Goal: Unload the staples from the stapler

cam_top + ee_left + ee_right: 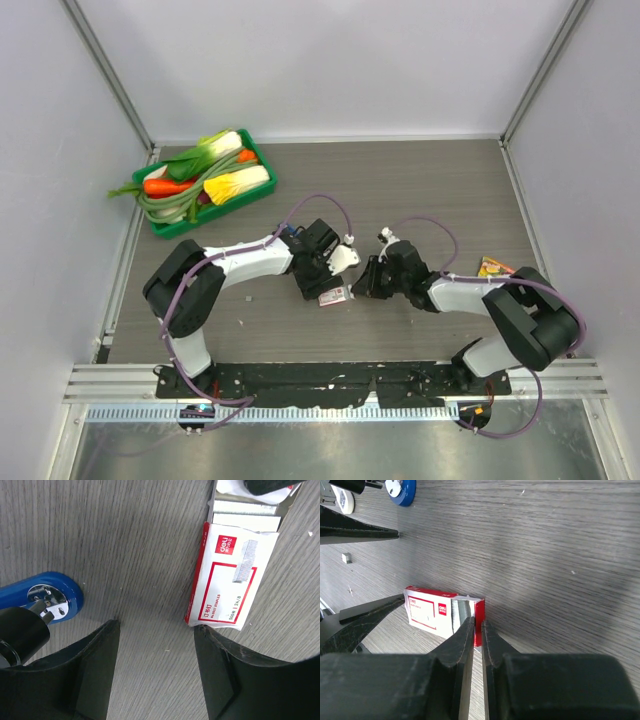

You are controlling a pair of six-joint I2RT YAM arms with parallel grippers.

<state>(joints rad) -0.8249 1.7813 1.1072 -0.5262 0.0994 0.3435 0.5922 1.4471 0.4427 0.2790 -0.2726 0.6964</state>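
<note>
A blue stapler [67, 592] lies on the table left of my left gripper [156, 625]; its blue end also shows far off in the right wrist view [405, 490]. The staples are in plain view. A red-and-white staple box [232, 580] lies with its far end open and silver strips packed inside. My left gripper is open over bare table, its right finger [220, 655] touching the box's near corner. My right gripper [476, 622] is shut on the box's red end flap [479, 615]. From above, both grippers [322, 278] [362, 285] meet at the box [335, 296].
A green tray [262, 165] of vegetables stands at the back left. A small colourful packet [494, 267] lies by the right arm's elbow. A tiny grey bit [346, 557] rests on the table near the left gripper. Frame posts and walls close in both sides.
</note>
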